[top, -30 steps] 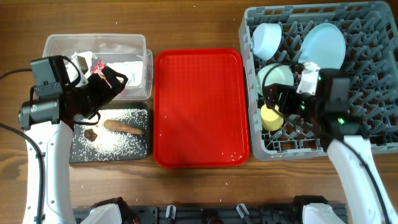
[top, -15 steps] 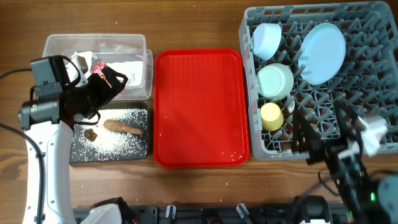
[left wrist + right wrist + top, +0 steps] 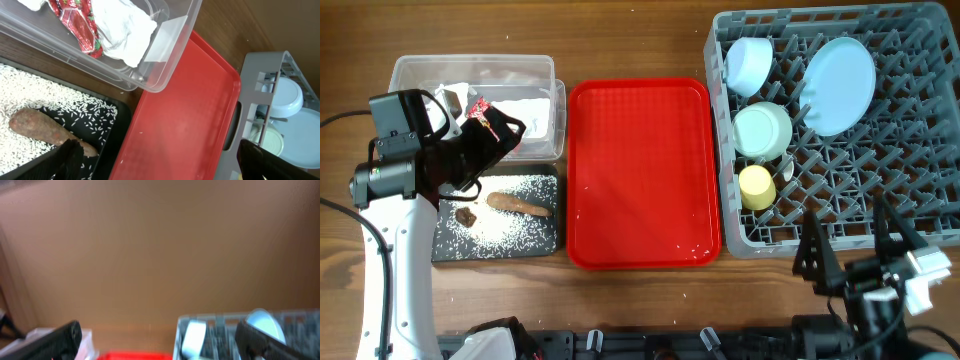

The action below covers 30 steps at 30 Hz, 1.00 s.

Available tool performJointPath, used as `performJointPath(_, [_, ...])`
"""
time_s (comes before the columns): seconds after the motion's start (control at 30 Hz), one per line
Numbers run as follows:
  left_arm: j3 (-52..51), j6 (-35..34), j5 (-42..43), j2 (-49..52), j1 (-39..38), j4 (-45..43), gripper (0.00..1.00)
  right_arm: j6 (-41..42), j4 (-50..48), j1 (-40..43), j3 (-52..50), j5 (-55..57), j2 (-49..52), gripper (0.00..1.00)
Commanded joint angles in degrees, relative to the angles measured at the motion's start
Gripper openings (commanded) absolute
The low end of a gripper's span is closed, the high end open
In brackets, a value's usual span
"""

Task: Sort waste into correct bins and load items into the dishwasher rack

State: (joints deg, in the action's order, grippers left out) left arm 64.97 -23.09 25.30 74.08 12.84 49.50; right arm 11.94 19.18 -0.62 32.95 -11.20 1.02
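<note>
Pulled back off the dishwasher rack (image 3: 920, 150), the right pincer (image 3: 848, 238) now sits high at the table's near edge, its fingers spread wide and empty. Ahead of it in the rack stand the yellow cup (image 3: 756, 187), nearest, then one blue bowl (image 3: 763, 130). Farther on are the second bowl (image 3: 750, 62) and the blue plate (image 3: 840, 85), leaning on the pegs. The right wrist view is blurred.

Nothing on the left has shifted: the left pincer (image 3: 495, 135) hangs with its fingers apart, gripping nothing, over the near wall of the clear tub (image 3: 470, 70). Just beyond its tips, inside the tub, lie the red wrapper (image 3: 80, 22) and the white tissue (image 3: 125, 25); the wrapper's print is too small to read. Under and behind the pincer, the black tray (image 3: 552, 240) holds the brown sweet potato among rice crumbs (image 3: 510, 230). To its right lies the red serving tray (image 3: 640, 170).
</note>
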Motion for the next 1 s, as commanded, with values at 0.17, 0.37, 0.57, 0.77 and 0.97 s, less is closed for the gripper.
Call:
performJointPath(0.17, [-0.24,-0.31,-0.13,0.17,0.31,-0.17,1.00,0.07,-26.88,-0.33,-17.44,1.38,-0.81,1.00])
performJointPath(0.37, [-0.24,-0.31,-0.13,0.17,0.31,-0.17,1.00,0.11,-33.44,-0.33,-26.80,1.33,-0.83,1.00])
performJointPath(0.57, [-0.24,-0.31,-0.13,0.17,0.31,-0.17,1.00,-3.17,-32.83,-2.21,-32.79,1.40,-0.83,1.00])
performJointPath(0.77, [-0.24,-0.31,-0.13,0.17,0.31,-0.17,1.00,-14.05,-20.44,-4.79,-32.68,1.36,-0.85,1.00])
performJointPath(0.97, [-0.24,-0.31,-0.13,0.17,0.31,-0.15,1.00,-20.79,-19.87,-4.79,-32.65,4.24,-0.85,1.00])
